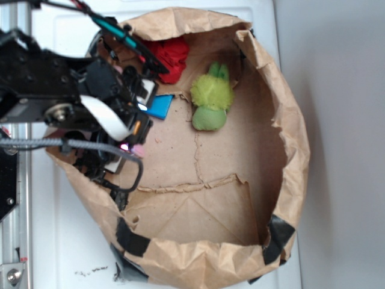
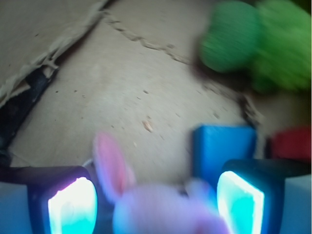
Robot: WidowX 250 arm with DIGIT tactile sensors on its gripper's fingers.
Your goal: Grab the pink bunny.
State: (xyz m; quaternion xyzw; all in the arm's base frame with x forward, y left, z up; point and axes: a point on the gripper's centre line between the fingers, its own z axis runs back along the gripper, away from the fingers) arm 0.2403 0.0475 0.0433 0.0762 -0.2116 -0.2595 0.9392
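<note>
In the exterior view, the robot arm fills the left of the frame, reaching over the rim of a crumpled brown paper bag [image 1: 289, 126] that lies opened on a white desk [image 1: 54, 241]. The pincer [image 1: 129, 147] sits at the left-centre, low inside the bag, and just at its tip a small spot of pink shows: the pink bunny [image 1: 139, 149], nearly all of it covered by the arm. A green plush toy [image 1: 211, 99] lies in the upper middle, well apart from the pincer; a red cloth ball [image 1: 170, 57] sits at the top, partly behind the arm, and a blue block [image 1: 160, 106] lies just beside the arm's wrist.

In the wrist view, the bunny [image 2: 161, 212] fills the bottom centre, blurred, one long pink ear standing up at lower left. The two glowing fingers [image 2: 73, 207] stand to either side of it, so the jaws are apart with the bunny between them. Whether the pads already touch the fur I cannot tell (the glare hides the edges). The blue block [image 2: 223, 146] lies just behind the bunny, the green toy [image 2: 258, 44] at the upper right, and a sliver of red at the right edge.

As I judge it, the approach is done and the closing and lifting are left. The bunny's face and white loop are cut off or too blurred to make out.
</note>
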